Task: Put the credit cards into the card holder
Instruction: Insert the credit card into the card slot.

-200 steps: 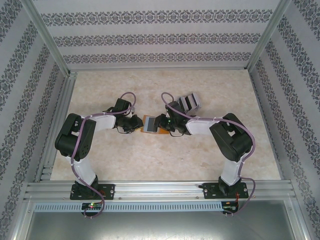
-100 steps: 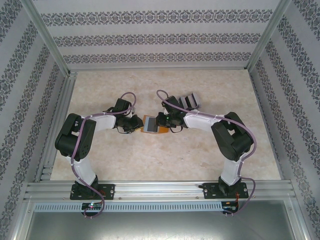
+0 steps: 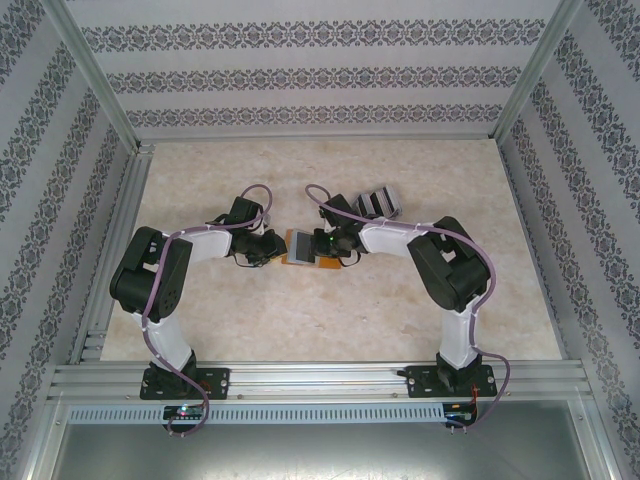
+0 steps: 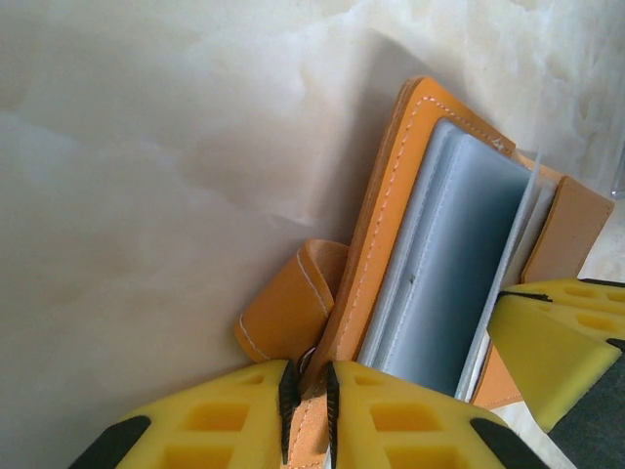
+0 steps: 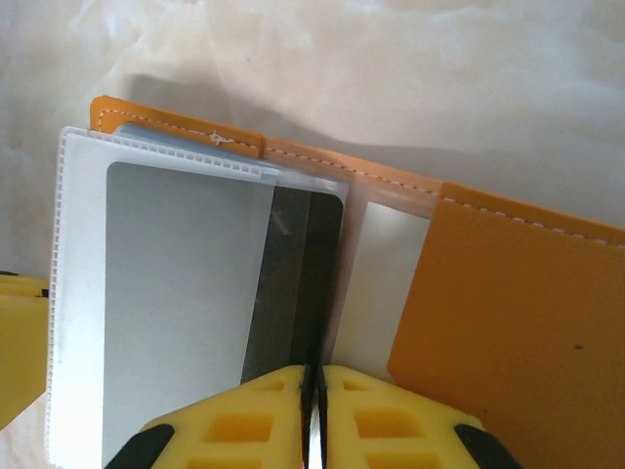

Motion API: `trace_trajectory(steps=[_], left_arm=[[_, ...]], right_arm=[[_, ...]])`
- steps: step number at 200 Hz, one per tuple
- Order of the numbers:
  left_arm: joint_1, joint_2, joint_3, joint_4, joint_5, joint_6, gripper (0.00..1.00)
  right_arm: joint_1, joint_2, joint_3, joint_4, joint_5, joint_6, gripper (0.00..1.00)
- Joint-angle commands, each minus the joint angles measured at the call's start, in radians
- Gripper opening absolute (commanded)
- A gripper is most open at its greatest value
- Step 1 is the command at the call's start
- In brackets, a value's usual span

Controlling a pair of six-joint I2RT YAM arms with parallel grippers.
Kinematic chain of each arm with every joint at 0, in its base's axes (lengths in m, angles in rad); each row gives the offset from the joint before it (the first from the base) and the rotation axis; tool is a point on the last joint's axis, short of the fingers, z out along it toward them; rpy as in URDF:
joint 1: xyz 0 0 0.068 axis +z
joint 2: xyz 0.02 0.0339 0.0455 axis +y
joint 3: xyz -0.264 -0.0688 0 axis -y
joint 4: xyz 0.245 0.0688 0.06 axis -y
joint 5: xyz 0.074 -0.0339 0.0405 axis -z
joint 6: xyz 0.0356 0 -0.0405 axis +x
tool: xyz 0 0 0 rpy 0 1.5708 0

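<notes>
The orange card holder lies open on the table between my two grippers, its pale blue-grey pockets facing up. My left gripper is shut on the holder's orange edge beside the small snap tab. My right gripper is shut on the edge of a silver-grey credit card with a dark stripe, which sits partly inside a clear sleeve of the holder. The other credit cards lie fanned behind the right wrist.
The pale marble-look table is ringed by an aluminium frame and patterned walls. The right gripper's yellow fingers reach into the left wrist view at the lower right, close to the holder.
The right arm has shifted left, lowering its gripper a little over the holder, and its jaws have narrowed. The left arm and the holder have stayed put.
</notes>
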Motion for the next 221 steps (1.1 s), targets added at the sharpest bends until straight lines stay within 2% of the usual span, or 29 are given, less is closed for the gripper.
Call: trace_trajectory(steps=[1, 48, 136, 221], left_arm=[[-0.009, 0.017, -0.001, -0.039, -0.007, -0.011, 0.21], [-0.010, 0.021, 0.001, -0.039, -0.007, -0.011, 0.21], [-0.009, 0.018, 0.014, -0.061, -0.012, -0.006, 0.21], [0.002, -0.044, 0.093, -0.212, -0.054, 0.060, 0.22]], right_arm=[[0.006, 0.037, 0.010, 0.038, -0.033, 0.003, 0.15], [0.010, 0.047, -0.013, 0.132, -0.113, 0.043, 0.15], [-0.004, 0.035, -0.040, 0.170, -0.148, 0.057, 0.15], [-0.005, 0.054, -0.060, 0.181, -0.141, 0.059, 0.15]])
